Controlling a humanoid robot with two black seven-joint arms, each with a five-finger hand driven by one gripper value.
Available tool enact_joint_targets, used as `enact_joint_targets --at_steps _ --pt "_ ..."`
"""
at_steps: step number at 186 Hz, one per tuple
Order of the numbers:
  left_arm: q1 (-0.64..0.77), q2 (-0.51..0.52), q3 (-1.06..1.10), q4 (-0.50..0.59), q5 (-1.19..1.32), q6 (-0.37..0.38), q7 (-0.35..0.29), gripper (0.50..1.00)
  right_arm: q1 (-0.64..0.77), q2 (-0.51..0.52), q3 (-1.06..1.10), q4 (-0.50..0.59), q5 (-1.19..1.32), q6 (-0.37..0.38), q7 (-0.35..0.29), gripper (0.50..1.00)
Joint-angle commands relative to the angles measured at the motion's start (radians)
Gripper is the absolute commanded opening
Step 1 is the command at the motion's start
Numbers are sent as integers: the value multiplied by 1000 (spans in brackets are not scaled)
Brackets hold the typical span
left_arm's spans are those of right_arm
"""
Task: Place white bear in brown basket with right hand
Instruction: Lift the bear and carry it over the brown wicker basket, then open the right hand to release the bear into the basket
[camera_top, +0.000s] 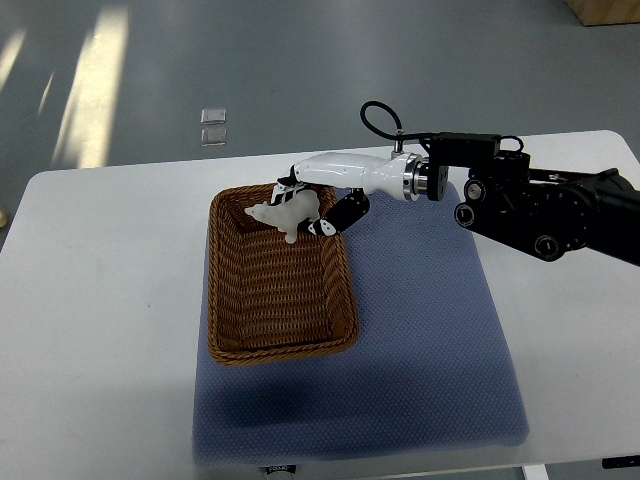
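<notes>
One small white plush bear (285, 212), clasped in the curled fingers of the right robot hand (312, 205), held over the far right corner of the rectangular brown woven wicker basket (228, 320) (its interior otherwise open). The basket sits on the left edge of a blue fabric mat (430, 340) on the white counter (100, 300); bare counter surrounds both.

Right hand (312, 205) w/ white bear (285, 213) over brown basket (280, 345), far end.
</notes>
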Motion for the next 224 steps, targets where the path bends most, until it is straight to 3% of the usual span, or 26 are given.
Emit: enact_joint_targets --at_steps 1,46,68,86,121,186,224 --pt "0 0 0 -3 0 0 0 1000 0 19 -32 -6 -7 0 1 500" --pt "0 0 -3 -4 0 0 0 1000 -3 39 -49 -14 -14 -6 1 500" --pt "0 0 -5 -6 0 0 0 1000 -3 39 -47 -14 -14 -11 -1 609" --pt "0 0 -5 -6 0 0 0 1000 -6 39 -47 -21 -14 -14 -2 746" --pt "0 0 -6 -6 0 0 0 1000 -9 39 -47 -26 -14 -44 -2 821" --pt "0 0 -6 -4 0 0 -2 1000 -18 22 -20 -52 5 -97 -4 842" --pt "0 0 -6 -3 0 0 -2 1000 -102 22 184 -129 165 -109 -11 856"
